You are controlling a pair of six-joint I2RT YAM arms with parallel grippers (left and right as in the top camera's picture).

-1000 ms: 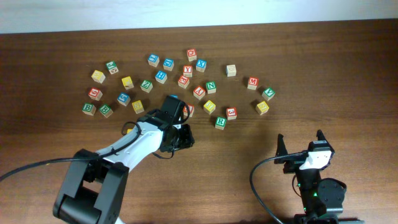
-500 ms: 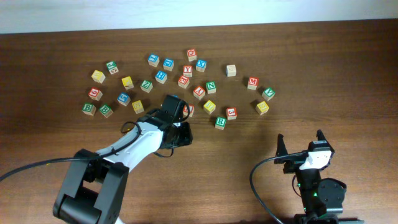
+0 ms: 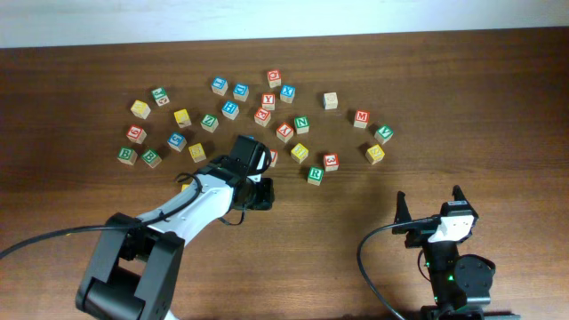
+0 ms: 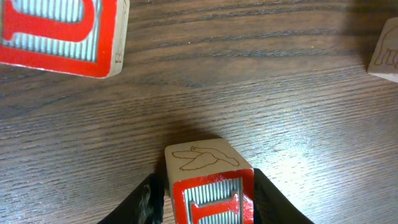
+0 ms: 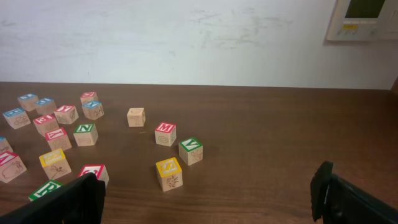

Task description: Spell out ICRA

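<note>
My left gripper (image 3: 259, 192) is shut on a small wooden cube (image 4: 209, 185) with a red-framed red letter that reads like an I and a bird drawn on its upper face. From overhead the gripper hides this cube. The fingers (image 4: 147, 200) press on both of its sides, just over the wood. A green R cube (image 3: 315, 174) lies to the right of the gripper. A red cube that reads like an A (image 3: 284, 131) sits in the cluster beyond. I cannot pick out the yellow C. My right gripper (image 3: 431, 206) stands open near the front right, holding nothing (image 5: 211, 205).
Several lettered cubes lie in an arc across the far middle of the table (image 3: 444, 80). A red cube (image 4: 59, 34) lies close ahead-left of the held cube, and another cube (image 4: 385, 50) sits at the right edge. A yellow S cube (image 5: 169, 173) lies ahead of the right gripper.
The left gripper, still holding the cube, has shifted very slightly. The right arm and the loose cubes have not moved.
</note>
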